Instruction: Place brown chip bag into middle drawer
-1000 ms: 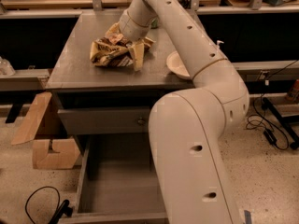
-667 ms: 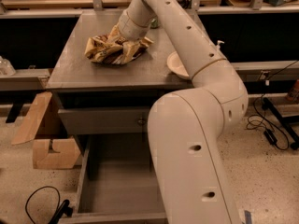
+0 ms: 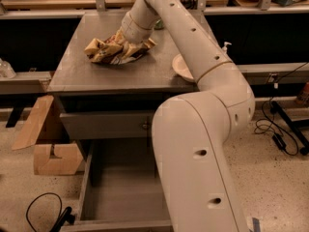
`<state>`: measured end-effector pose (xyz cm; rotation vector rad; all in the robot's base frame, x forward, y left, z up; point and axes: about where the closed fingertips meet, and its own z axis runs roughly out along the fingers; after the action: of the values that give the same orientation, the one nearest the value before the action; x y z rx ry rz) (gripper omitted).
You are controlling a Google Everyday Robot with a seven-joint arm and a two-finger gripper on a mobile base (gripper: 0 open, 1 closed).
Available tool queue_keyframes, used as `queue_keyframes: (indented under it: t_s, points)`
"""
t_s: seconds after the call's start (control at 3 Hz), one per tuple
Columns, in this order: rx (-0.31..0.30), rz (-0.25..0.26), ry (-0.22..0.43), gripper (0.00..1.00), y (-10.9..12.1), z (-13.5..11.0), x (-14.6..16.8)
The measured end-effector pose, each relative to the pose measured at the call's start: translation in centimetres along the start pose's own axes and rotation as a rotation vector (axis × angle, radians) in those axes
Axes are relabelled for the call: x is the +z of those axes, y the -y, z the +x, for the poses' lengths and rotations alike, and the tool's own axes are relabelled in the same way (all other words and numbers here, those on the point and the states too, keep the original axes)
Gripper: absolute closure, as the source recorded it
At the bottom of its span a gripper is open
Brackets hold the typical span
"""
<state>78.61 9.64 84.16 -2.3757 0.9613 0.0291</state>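
The brown chip bag (image 3: 110,50), crumpled tan-yellow foil with dark patches, is at the middle of the grey cabinet top (image 3: 96,76). My gripper (image 3: 129,46) reaches down from the back and is shut on the bag's middle, just above the surface. The middle drawer (image 3: 116,187) stands pulled open low at the front of the cabinet; it is a grey tray with a bare floor. My arm hides its right side.
A cream bowl (image 3: 179,67) sits at the right edge of the cabinet top, partly behind my arm. A shut drawer front with a small knob (image 3: 145,125) is above the open drawer. A cardboard box (image 3: 48,146) and a black cable (image 3: 41,211) lie on the floor at the left.
The bag has moved a little left and toward the back of the top together with my gripper, and its shape has flattened out.
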Motion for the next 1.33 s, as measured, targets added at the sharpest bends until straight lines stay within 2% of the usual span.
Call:
queue_keyframes:
  t_s: [0.67,1.0,1.33]
  points:
    - [-0.007,0.0,-0.005,1.0,0.2,-0.2,-0.1]
    - [-0.065,0.001,-0.062,1.0,1.5,-2.0,-3.1]
    - [-0.123,-0.003,-0.127,1.0,2.2,-5.2,-7.8]
